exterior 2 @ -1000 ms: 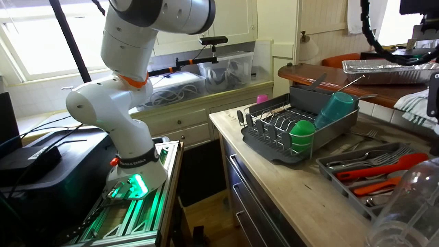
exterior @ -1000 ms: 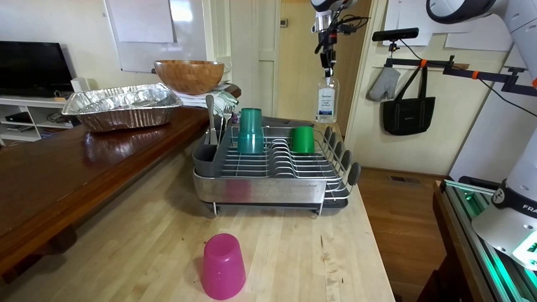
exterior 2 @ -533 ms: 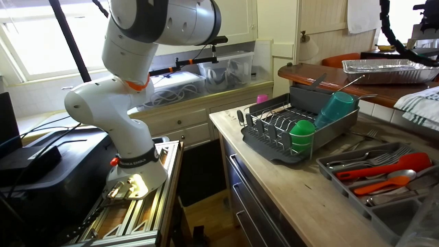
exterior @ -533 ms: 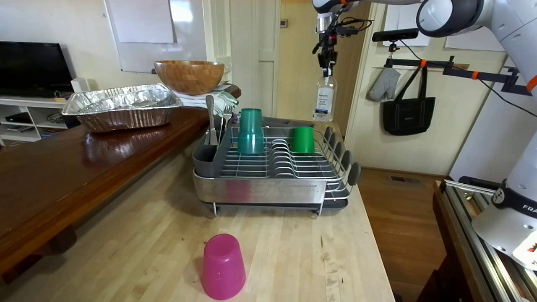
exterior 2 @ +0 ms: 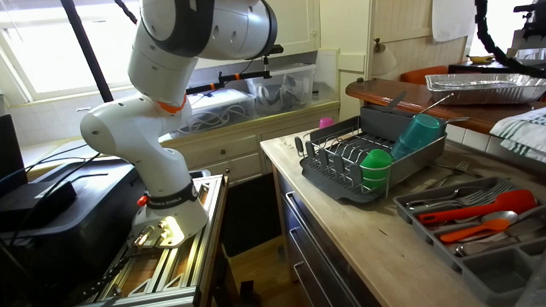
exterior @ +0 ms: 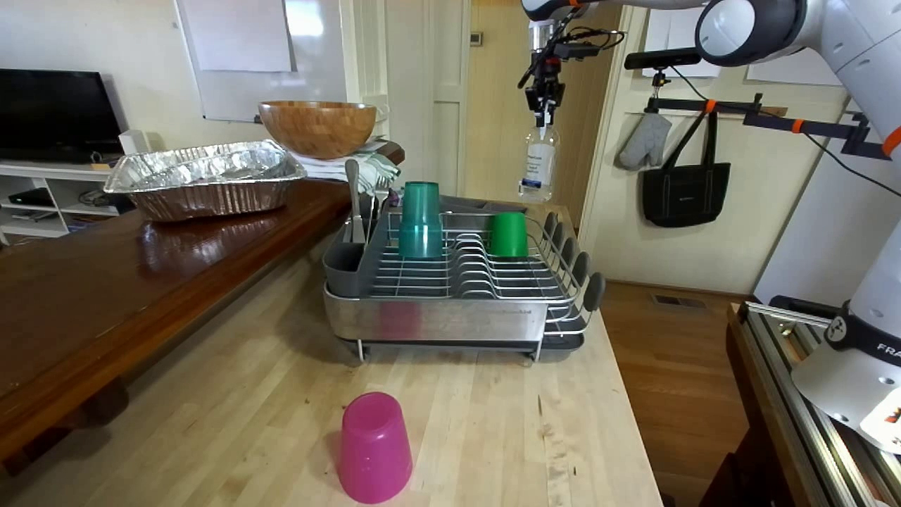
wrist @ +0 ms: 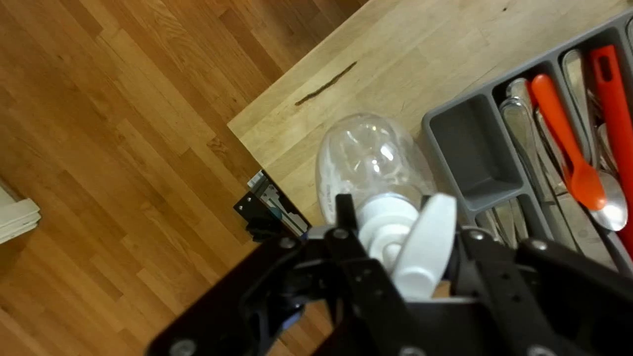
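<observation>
My gripper point(exterior: 543, 121) is shut on the white pump top of a clear bottle point(exterior: 538, 165) with a white and blue label. The bottle hangs below the fingers, slightly tilted, in the air beyond the dish rack. In the wrist view the fingers point(wrist: 388, 207) stand on either side of the white pump neck, and the clear bottle body point(wrist: 368, 148) shows beneath, over the wooden counter's corner, beside the grey cutlery tray point(wrist: 447, 106). In an exterior view only a faint edge of the bottle point(exterior 2: 535, 283) shows at the lower right; the gripper is out of that view.
A dish rack point(exterior: 436, 320) holds teal cups point(exterior: 420, 222) and a green cup point(exterior: 508, 234). A pink cup point(exterior: 375, 451) stands upside down on the counter. A raised brown counter point(exterior: 141, 282) carries a foil tray point(exterior: 211, 190) and wooden bowl point(exterior: 318, 130).
The gripper and bottle have moved slightly left in an exterior view, and the bottle tilts more. It has nearly left the other exterior picture. The base light went from green to whitish.
</observation>
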`<state>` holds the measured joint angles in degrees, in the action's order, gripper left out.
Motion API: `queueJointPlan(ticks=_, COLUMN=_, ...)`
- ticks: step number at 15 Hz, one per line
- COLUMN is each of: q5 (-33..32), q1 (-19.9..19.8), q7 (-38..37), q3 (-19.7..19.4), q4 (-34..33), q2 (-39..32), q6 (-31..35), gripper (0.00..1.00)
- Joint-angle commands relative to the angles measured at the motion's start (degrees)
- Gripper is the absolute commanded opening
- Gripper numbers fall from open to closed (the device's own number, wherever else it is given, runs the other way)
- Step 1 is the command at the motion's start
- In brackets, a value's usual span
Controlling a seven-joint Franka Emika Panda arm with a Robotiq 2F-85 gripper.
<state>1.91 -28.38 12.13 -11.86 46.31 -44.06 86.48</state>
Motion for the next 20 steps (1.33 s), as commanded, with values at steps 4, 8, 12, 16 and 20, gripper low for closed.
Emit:
queueJointPlan(ticks=4, q5=0.55, q1=-0.18, q7=-4.55, q3=-0.06, q4=-0.94, q2=-1.77, q6=1.12, gripper=0.12)
queueJointPlan(ticks=8, q5=0.39, q1=-0.02, q7=-5.86, q3=-0.05, q4=-0.68, q2=-2.51, q6=1.99, gripper=0.12)
queueJointPlan(ticks=12, q5=0.16, q1=0.19, q7=-6.44, q3=-0.05, q4=-0.19, q2=-3.37, q6=2.56, gripper=0.12)
queueJointPlan(ticks=16, q5=-0.25, q1=0.57, q7=-6.5, q3=-0.21, q4=-0.13, q2=-4.14, q6=2.43, gripper=0.12)
queueJointPlan(ticks=20, q5=-0.57, q1=0.91, q7=-6.38, q3=-0.29, q4=0.09, q2=-4.73, q6=2.65, gripper=0.12)
